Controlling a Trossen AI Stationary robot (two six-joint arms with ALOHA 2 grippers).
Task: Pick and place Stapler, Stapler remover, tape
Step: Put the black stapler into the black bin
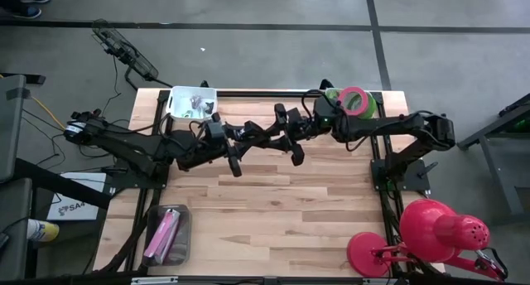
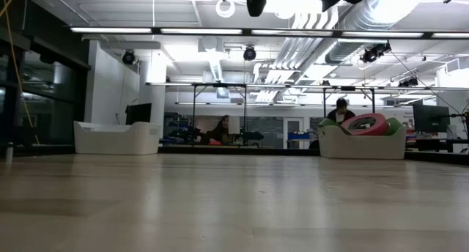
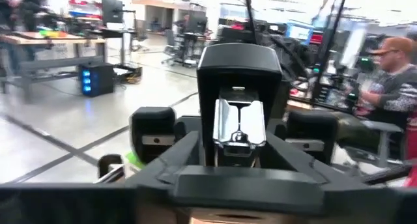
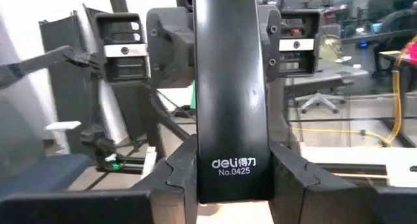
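A black stapler (image 1: 265,136) hangs in the air over the middle of the table's far half, between my two grippers. My left gripper (image 1: 247,139) reaches it from the table's left and my right gripper (image 1: 283,134) from the right; both are shut on it. The right wrist view shows its black top with white lettering (image 4: 233,164). The left wrist view shows its metal-fronted end (image 3: 238,123). Pink and green tape rolls (image 1: 354,100) lie in a white bin (image 2: 363,142) at the far right. The stapler remover is hidden. My left gripper pinches the stapler's two sides near its metal-fronted end (image 3: 207,142), one finger (image 3: 176,155) on each side. The fingers come level from the table's left and lie along the stapler, which is clear of the table. My right gripper pinches the stapler's two sides at its lettered end (image 4: 202,172), with a finger (image 4: 171,175) on each side. The fingers come level from the table's right and lie along the stapler. The stapler reaches away from them toward the other gripper, lifted clear.
A white bin (image 1: 192,103) with small items stands at the far left. A grey tray (image 1: 168,234) with a pink object lies near the left front. A red desk lamp (image 1: 431,235) stands at the front right corner. Bare wood (image 1: 281,219) spreads below the arms.
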